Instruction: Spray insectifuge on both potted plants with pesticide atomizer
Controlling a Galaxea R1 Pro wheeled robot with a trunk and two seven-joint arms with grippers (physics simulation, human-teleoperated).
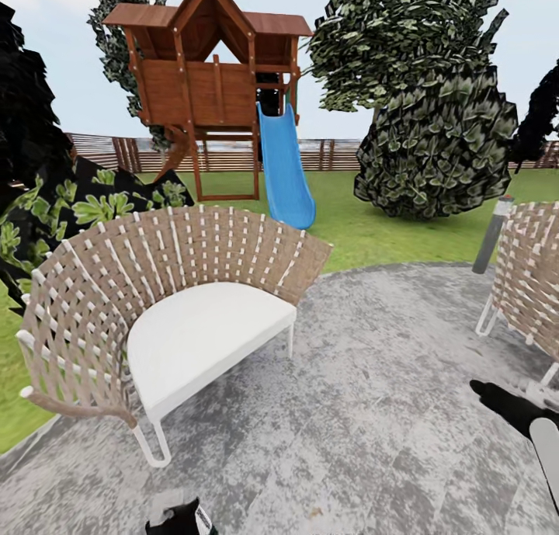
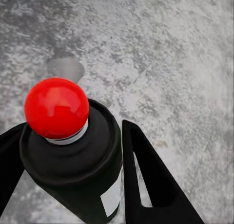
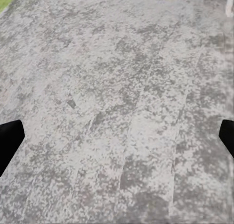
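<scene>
Black pesticide atomizer [image 2: 73, 170], topped by a glossy red ball, wedged between the two fingers [image 2: 151, 185] of the left gripper [image 2: 68, 180], jaws closed against its sides. Pale label patch low on the body, no readable writing. Held low over the grey paved circle [image 1: 373, 411]. Right gripper [image 3: 117, 136] spread wide above bare paving, gripping nothing. Woven chair [image 1: 167, 317] with white cushion close ahead.

Black, flat, tapering fingers [image 2: 146, 180]; white forearm shell [image 1: 547, 453].
</scene>
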